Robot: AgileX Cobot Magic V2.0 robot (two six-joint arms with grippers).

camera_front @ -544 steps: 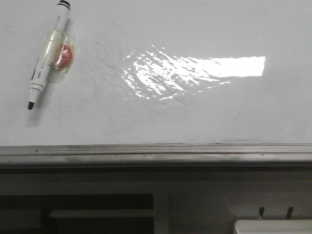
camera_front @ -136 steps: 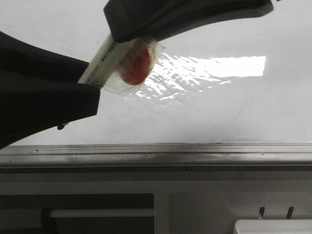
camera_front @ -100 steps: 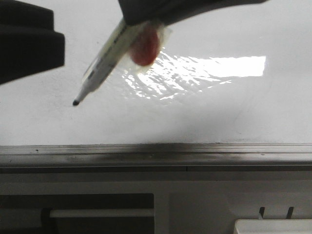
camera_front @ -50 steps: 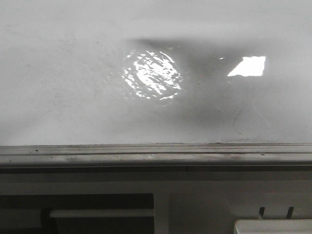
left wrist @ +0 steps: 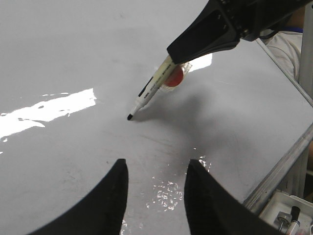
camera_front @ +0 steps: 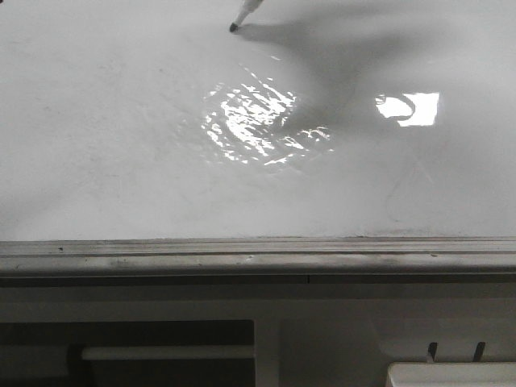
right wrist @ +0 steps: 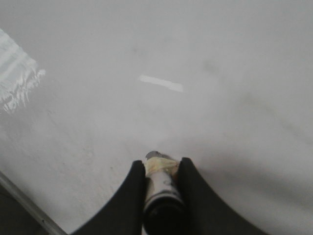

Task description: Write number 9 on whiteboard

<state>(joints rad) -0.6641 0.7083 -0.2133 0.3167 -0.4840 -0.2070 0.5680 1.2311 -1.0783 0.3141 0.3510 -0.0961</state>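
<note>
The whiteboard (camera_front: 121, 161) is a glossy white board with glare and faint smudges; no number 9 shows on it. My right gripper (right wrist: 162, 164) is shut on a white marker (left wrist: 154, 88) with a black tip and a taped red lump. The marker's tip (camera_front: 233, 27) touches or nearly touches the board at its far part; the left wrist view shows the tip (left wrist: 129, 117) at the board surface. My left gripper (left wrist: 155, 169) is open and empty, hovering over the board a little short of the marker tip.
A grey metal rail (camera_front: 258, 254) runs along the board's near edge, also seen in the left wrist view (left wrist: 281, 169). A white tray (camera_front: 451, 375) sits below at the right. A person's shirt (left wrist: 283, 46) shows beyond the board.
The marker lay on the board, then my right gripper lifted it and carried it away from the rail. Its tip now rests at the far part of the board.
</note>
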